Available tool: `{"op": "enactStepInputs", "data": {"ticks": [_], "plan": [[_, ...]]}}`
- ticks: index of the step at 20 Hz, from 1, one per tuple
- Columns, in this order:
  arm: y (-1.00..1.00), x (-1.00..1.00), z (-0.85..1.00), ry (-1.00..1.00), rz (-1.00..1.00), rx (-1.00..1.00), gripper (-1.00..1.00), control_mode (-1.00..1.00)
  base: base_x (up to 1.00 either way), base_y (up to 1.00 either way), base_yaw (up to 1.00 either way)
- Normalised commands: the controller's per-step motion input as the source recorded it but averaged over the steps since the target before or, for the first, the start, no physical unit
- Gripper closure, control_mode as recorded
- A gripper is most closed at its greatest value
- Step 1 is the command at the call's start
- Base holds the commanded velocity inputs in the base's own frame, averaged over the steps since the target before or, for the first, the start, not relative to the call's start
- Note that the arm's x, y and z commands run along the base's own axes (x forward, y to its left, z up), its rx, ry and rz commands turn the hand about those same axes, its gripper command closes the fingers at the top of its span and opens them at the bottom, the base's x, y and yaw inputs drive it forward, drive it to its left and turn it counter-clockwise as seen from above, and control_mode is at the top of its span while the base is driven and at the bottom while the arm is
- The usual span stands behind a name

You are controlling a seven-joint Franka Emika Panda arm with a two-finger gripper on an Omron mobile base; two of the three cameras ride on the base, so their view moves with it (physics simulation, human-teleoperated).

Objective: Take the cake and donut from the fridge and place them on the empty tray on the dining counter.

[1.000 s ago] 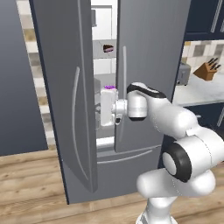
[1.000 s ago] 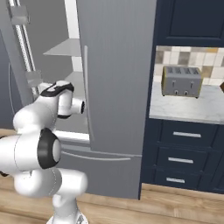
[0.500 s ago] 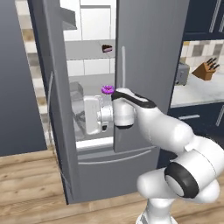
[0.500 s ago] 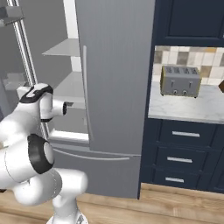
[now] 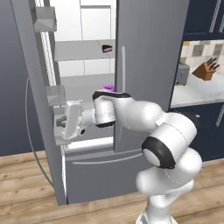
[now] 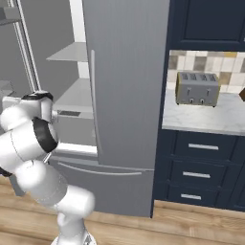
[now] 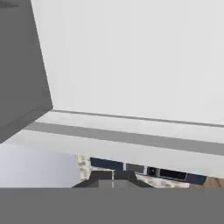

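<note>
Gripper (image 7: 113, 176) closed, empty, in front of fridge (image 5: 144, 52).

Arm up from base at lower right of left base view, elbow bent, forearm stretched horiz. toward the left. Wrist turned so the white hand w/ gripper (image 5: 65, 124) points left and slightly down, at about mid height. In right base view the arm folds at far left, dark elbow joint facing cam, upper link sloping down to base. Hand view: both dark fingertips (image 7: 124, 175) pressed together, no gap, nothing between them. Gripper closed, empty.
</note>
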Motion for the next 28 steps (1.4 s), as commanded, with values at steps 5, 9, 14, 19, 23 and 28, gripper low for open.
{"op": "enactStepInputs", "data": {"ticks": [5, 9, 14, 19, 23, 28], "plan": [[0.44, -0.03, 0.3, 0.18, -0.01, 0.0, 1.0, -1.0, 0.0, 0.0, 0.0], [-0.75, -0.56, 0.49, -0.02, -0.39, 0.0, 1.0, -1.0, 0.0, 0.0, 0.0], [-0.71, -0.33, 0.46, -0.09, -0.49, 0.0, 1.0, -1.0, 0.0, 0.0, 0.0], [-0.65, -0.32, 0.35, -0.13, -0.48, -0.11, 1.0, -1.0, 0.0, 0.0, 0.0], [-0.73, -0.07, 0.0, -0.02, -0.45, -0.29, 1.0, -1.0, 0.0, 0.0, 0.0], [-0.66, 0.0, 0.08, -0.06, -0.37, -0.37, 1.0, -1.0, 0.0, 0.0, 0.0]]}}
